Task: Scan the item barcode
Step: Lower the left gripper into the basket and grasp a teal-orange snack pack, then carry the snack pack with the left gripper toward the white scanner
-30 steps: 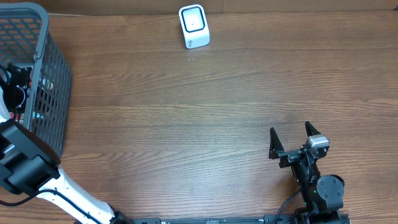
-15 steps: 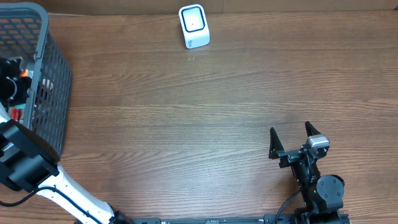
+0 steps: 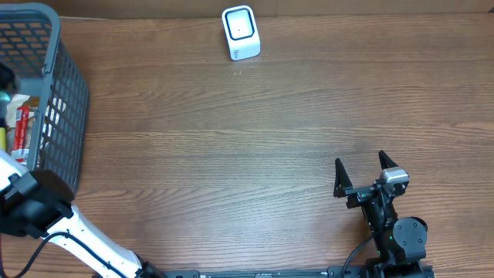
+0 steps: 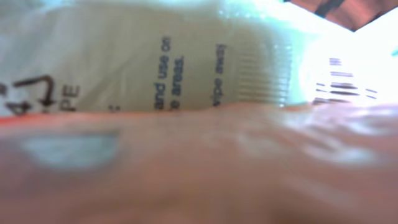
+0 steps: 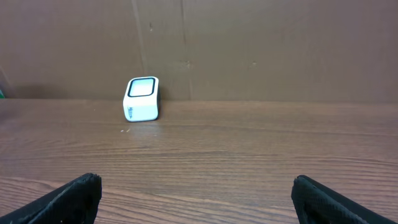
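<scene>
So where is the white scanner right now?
In the overhead view the white scanner stands at the far edge of the table, right of the grey basket; the right wrist view shows it left of centre, by the wall.

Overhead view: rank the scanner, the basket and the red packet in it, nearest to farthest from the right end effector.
1. Scanner, at the far edge, nearest the right end effector.
2. Basket, at the far left corner.
3. Red packet, inside the basket, beyond its near wall.
</scene>
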